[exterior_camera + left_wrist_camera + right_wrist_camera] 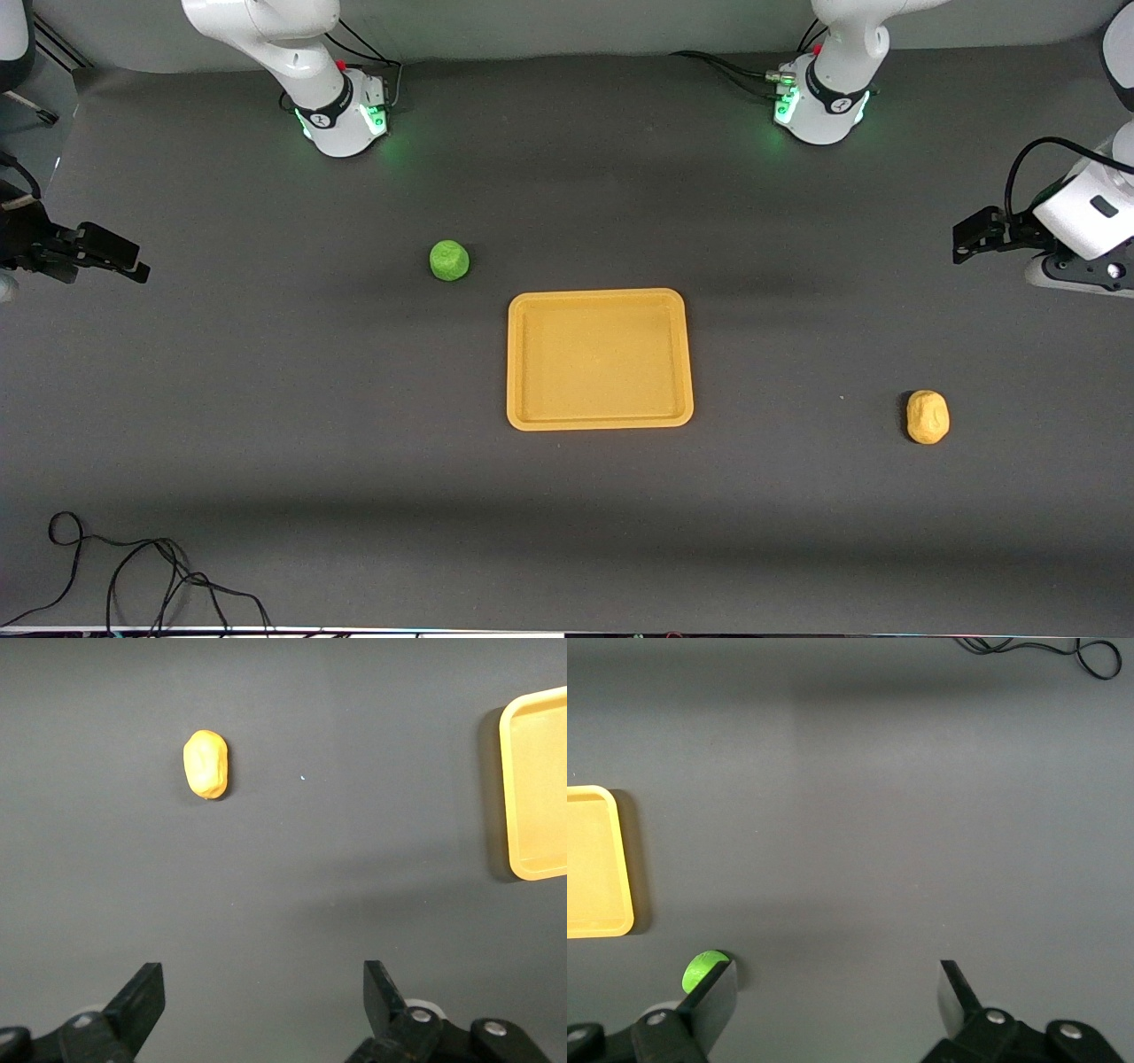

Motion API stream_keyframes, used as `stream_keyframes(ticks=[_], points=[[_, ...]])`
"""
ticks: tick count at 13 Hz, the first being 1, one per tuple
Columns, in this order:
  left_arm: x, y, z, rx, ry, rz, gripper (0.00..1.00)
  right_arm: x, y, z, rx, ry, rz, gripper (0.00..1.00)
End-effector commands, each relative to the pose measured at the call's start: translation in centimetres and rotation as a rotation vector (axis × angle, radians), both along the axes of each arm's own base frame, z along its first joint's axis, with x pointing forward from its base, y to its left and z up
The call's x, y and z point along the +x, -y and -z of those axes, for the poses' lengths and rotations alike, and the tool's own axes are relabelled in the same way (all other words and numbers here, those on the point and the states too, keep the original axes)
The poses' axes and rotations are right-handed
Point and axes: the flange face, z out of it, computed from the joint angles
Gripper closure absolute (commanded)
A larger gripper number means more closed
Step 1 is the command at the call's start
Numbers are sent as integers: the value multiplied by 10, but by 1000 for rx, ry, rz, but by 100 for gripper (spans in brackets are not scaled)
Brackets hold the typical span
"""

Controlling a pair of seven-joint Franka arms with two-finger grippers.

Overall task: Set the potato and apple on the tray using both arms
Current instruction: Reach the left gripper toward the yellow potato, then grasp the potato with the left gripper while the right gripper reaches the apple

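Note:
The orange-yellow tray [599, 359] lies empty at the middle of the table. The green apple [449, 260] sits just off the tray's corner, farther from the front camera and toward the right arm's end. The yellow-orange potato [928, 416] lies toward the left arm's end, level with the tray's near edge. My left gripper [970, 237] hangs open and empty over the left arm's end; its wrist view shows the potato [205, 765] and the tray's edge [536, 780] ahead of the gripper [262, 979]. My right gripper [133, 266] hangs open and empty over the right arm's end; its wrist view [835, 979] shows the apple [698, 971] half hidden by one finger, and the tray [594, 859].
A black cable [133, 567] loops on the table near the front edge at the right arm's end; it also shows in the right wrist view [1063, 649]. The two arm bases [341, 120] [819, 106] stand along the edge farthest from the front camera.

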Motion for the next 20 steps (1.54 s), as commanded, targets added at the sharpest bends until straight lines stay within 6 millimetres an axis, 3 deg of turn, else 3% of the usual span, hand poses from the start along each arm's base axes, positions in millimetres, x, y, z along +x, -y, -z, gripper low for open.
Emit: stream_keyframes(ticks=[1, 6, 8, 9, 12, 14, 15, 16, 17, 20], points=[[-2, 1, 1, -38, -2, 7, 0, -2, -2, -8, -16, 11, -24, 0], [4, -14, -7, -37, 57, -20, 0, -1, -2, -5, -16, 7, -22, 0], [11, -16, 11, -24, 77, -15, 0, 1, -2, -3, -16, 3, -22, 0], [21, -20, 27, -28, 75, -19, 0, 1, -2, -3, -16, 5, -24, 0], [80, -42, 74, -70, 37, -36, 0, 1, -2, -4, -17, 10, -27, 0], [108, -58, 99, -13, 8, -14, 0, 2, -2, -2, -17, 10, -27, 0], [116, -63, 123, -17, -6, -9, 0, 2, -2, -1, -17, 8, -27, 0], [129, -65, 167, -40, -27, -10, 0, 2, -3, -1, -17, 7, -28, 0], [143, -64, 196, -49, 3, -2, 0, 2, -4, 2, -16, 2, -28, 0], [149, -68, 273, -75, -54, 63, 0, -7, -60, 25, -14, -43, -60, 0]])
